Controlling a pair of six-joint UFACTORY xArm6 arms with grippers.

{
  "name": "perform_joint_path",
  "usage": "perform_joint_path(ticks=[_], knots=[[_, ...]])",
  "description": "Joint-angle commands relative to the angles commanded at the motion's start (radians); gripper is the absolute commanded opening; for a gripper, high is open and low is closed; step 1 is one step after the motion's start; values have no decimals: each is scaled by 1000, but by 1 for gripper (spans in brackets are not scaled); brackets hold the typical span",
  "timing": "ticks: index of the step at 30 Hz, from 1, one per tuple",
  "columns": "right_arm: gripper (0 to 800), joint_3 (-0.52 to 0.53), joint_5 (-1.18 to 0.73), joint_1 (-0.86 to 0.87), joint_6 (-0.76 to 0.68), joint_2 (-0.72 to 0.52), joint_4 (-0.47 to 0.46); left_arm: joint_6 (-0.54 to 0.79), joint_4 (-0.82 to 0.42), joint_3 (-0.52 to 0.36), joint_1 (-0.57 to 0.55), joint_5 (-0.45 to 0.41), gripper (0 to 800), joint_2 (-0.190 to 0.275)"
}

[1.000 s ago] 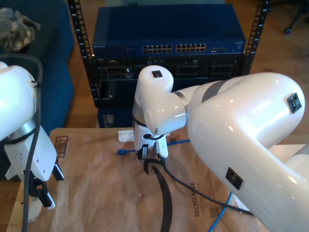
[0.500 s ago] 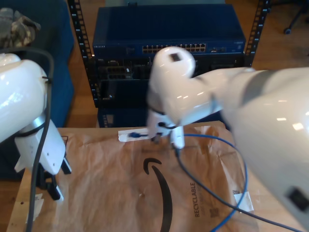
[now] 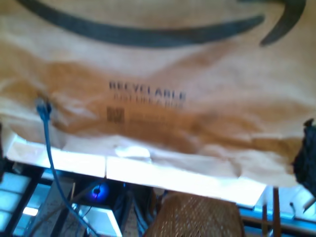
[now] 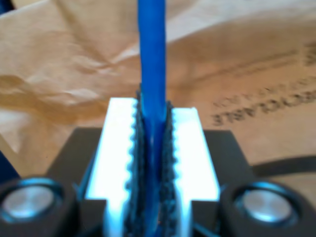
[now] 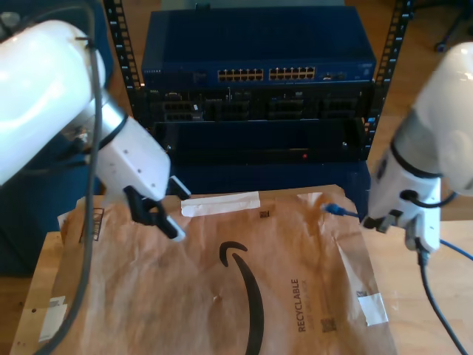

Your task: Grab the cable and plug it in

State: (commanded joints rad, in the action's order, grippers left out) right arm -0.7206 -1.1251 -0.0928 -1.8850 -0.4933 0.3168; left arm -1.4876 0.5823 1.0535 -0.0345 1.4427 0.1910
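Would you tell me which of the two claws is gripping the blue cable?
My second claw, at the exterior view's right, with the cable pinched between its fingers.

Both arms wear glossy white rounded shells with a grey band at the joints; black cables trail along each; my second gripper (image 4: 153, 163) has white serrated fingers (image 4: 118, 153) lined with black ridged pads on a black base carrying two round silver screws; the arm at the exterior view's left ends in black fingers (image 5: 159, 214).
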Motion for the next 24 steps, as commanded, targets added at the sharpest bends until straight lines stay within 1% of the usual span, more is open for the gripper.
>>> perform_joint_path(ticks=[3, 6, 8, 10, 11, 15, 18, 19, 22, 24], knots=[[3, -44, -81, 86, 58, 0, 115, 0, 32, 52, -17, 3, 800, 0], [3, -92, -138, 101, 95, 2, 167, 0, 74, 117, -18, 20, 799, -2], [4, -124, -183, 112, 98, 3, 212, -3, 118, 187, -18, 84, 798, -23], [4, -149, -224, 137, 100, 3, 259, -9, 172, 278, -17, 155, 798, -60], [4, -158, -238, 141, 100, 3, 278, -17, 195, 307, -17, 176, 798, -74], [6, -173, -301, 175, 129, 0, 344, -40, 216, 388, -20, 184, 798, -87], [6, -195, -371, 244, 160, 2, 434, -55, 270, 416, -20, 184, 798, -89], [6, -203, -397, 272, 184, 2, 477, -55, 292, 417, -20, 186, 798, -89], [8, -230, -457, 334, 195, 8, 606, -55, 327, 411, -15, 189, 798, -87], [8, -247, -473, 338, 198, 11, 641, -57, 333, 410, -14, 195, 798, -87]])
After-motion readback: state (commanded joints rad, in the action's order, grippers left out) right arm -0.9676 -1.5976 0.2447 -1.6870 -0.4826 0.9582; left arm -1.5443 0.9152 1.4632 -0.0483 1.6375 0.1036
